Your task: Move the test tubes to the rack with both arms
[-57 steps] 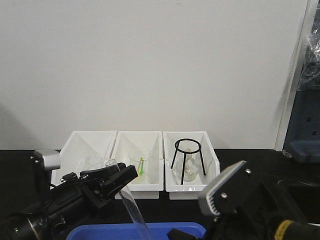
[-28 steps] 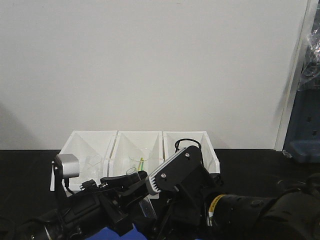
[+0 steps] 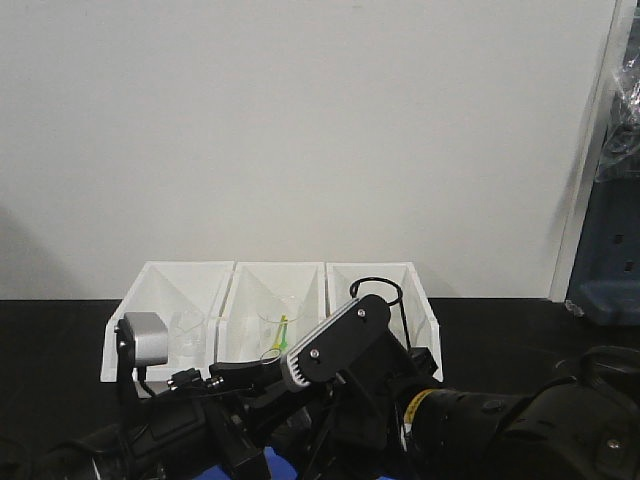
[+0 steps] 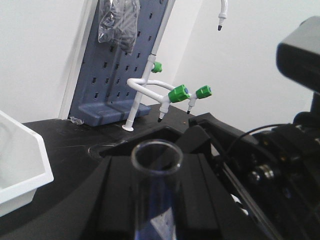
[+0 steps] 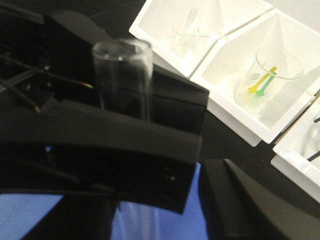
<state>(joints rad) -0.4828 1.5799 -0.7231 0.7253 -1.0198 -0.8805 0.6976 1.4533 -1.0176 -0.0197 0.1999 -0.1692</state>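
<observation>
**While the left gripper holds the tube upright, the right arm sits right beside it**

Since the tube (image 4: 156, 190) stands near vertical, mouth up, you work off that axis. The left gripper (image 4: 157, 215) is clamped on it below the rim. In the left wrist view the open mouth sits dead centre between the two black fingers, with the top length free.

The right arm (image 3: 480, 420) is just beside the left one. In the front view its ribbed plate (image 3: 330, 345) lies over the left fingers. From the right wrist view the tube is straight ahead and close. The right jaws are half open.

My read is that the step is a handover. Close the right across the axis below the left grip, not along it.

The rack isn't in any view. You only get the bins (image 3: 275, 300) behind and a blue tray (image 5: 20, 220) underneath. The left is the nearer arm, since it has the tube.
</observation>
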